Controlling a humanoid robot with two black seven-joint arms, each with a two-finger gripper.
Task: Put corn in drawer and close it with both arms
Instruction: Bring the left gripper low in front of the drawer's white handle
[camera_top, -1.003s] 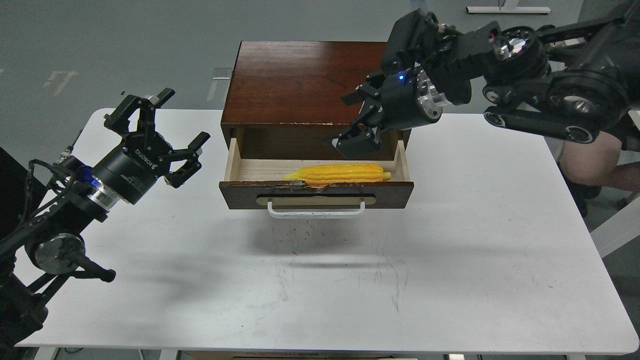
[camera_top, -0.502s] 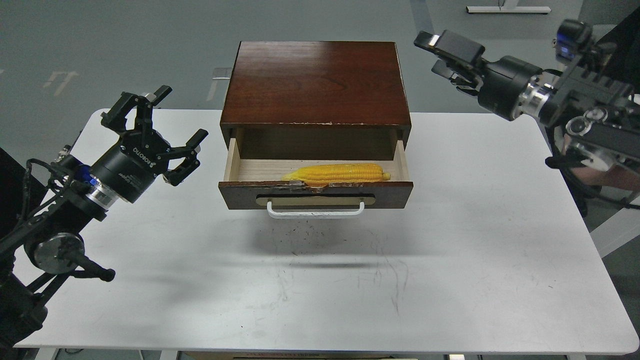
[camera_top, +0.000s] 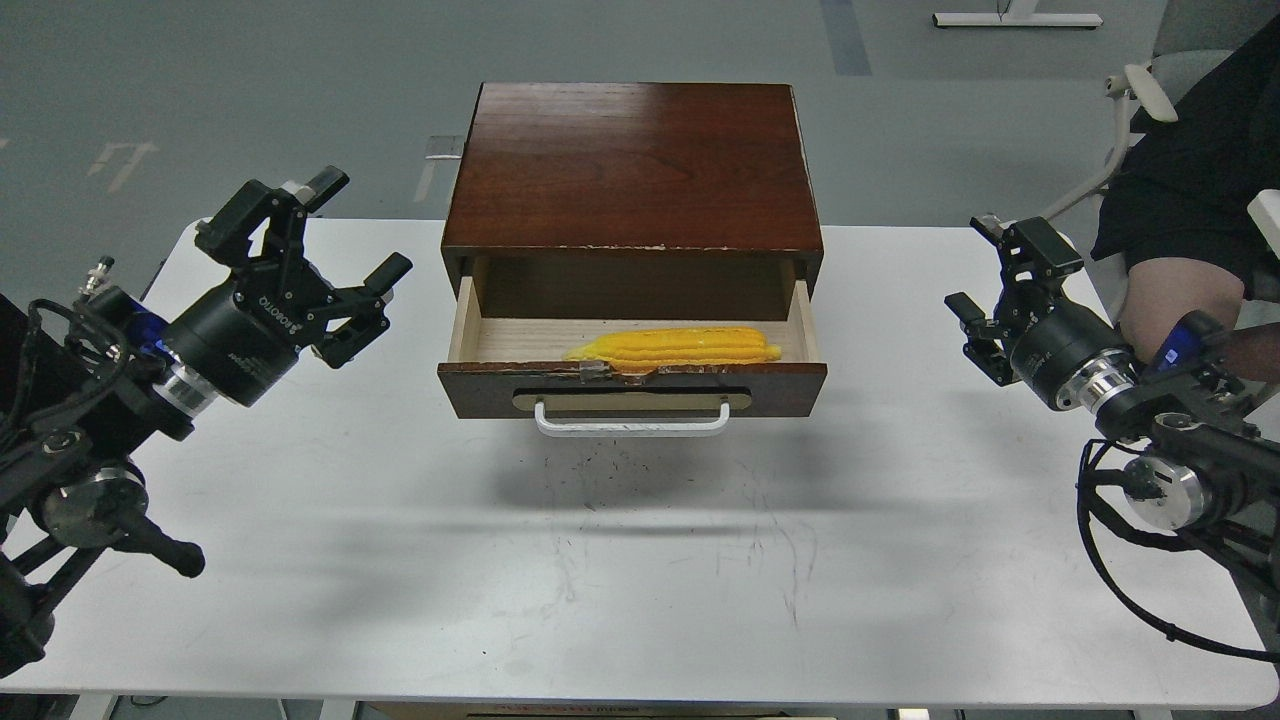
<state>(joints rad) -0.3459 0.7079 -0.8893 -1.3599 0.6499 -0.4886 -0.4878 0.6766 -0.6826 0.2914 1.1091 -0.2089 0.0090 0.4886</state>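
Yellow corn lay inside the open drawer. We held our left tool and right tool spread wide and empty above the surface.

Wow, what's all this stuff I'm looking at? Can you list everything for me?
corn: one, bright yellow, lying lengthwise inside the open drawer, near its front.
drawer: one, dark red-brown front with pale wood inside, pulled out of the cabinet.
handle: one, white bar on a tan oval plate, on the drawer front.
cabinet: one, dark red-brown wood, at the table's far middle.
table: one, white with dark scuffs, under everything.
person: one, black shorts, bare leg, at the right edge.
chair: one, white armrest showing, upper right.
left pincer: one, black, open, left of the drawer, holding nothing.
right pincer: one, black, open, right of the drawer, holding nothing.
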